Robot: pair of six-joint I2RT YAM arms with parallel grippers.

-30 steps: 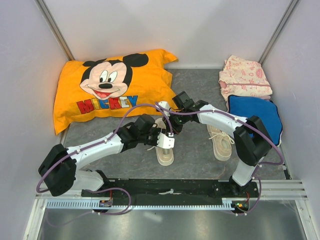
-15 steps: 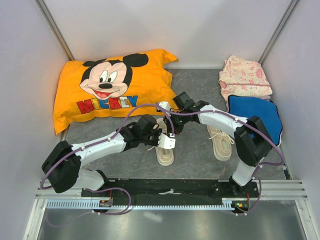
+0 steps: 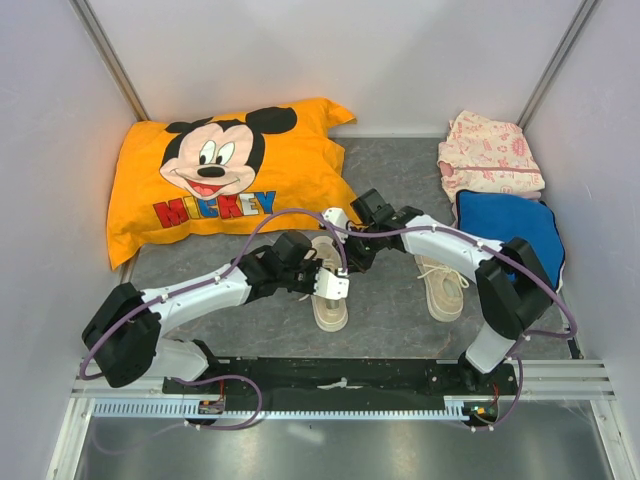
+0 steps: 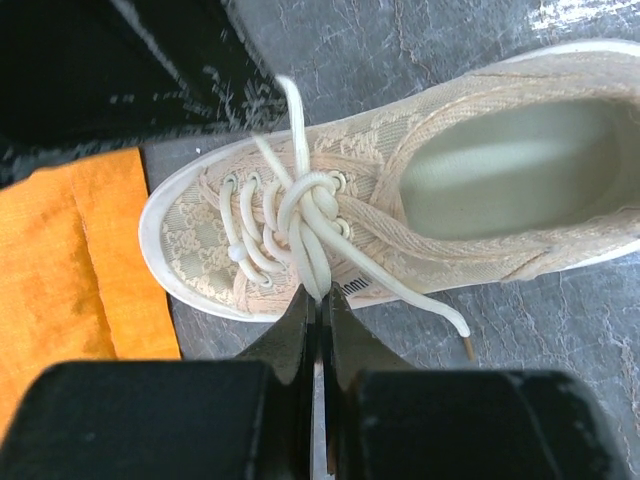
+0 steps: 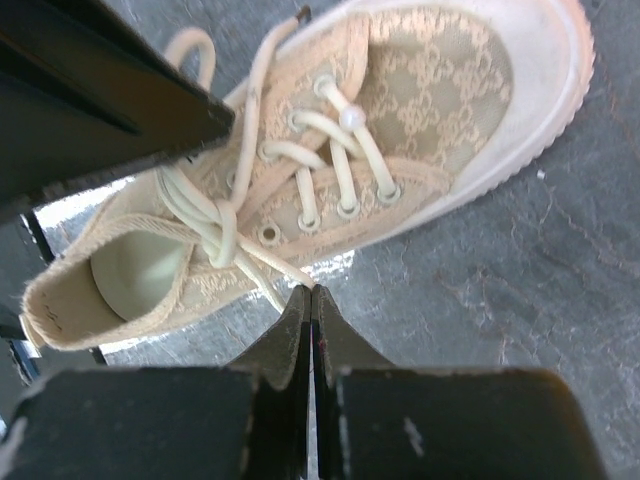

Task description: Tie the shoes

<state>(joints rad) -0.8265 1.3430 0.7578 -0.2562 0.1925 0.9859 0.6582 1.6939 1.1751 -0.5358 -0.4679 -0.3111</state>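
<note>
Left claw [image 4: 318, 298] has pinched the lace [image 4: 315, 240]; shoe [image 3: 330, 305] toe faces pillow [image 3: 200, 180].

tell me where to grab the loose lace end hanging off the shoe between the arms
Grip the loose lace end just short of its tip, where it lies on the table beside the shoe. Come down from above, jaws across the strand: it lies flat with room either side.

Your left claw [image 4: 318, 300] and right claw [image 5: 309, 300] crowd over the left shoe [image 3: 330, 312], each pinching a lace [image 4: 300, 215]. Bare bench [image 3: 388, 305] lies open beside the right shoe [image 3: 441, 285]. An orange pillow [image 3: 220, 180] blocks the far left; pink cloth [image 3: 490, 155] and blue cushion [image 3: 510, 225] the far right.
</note>
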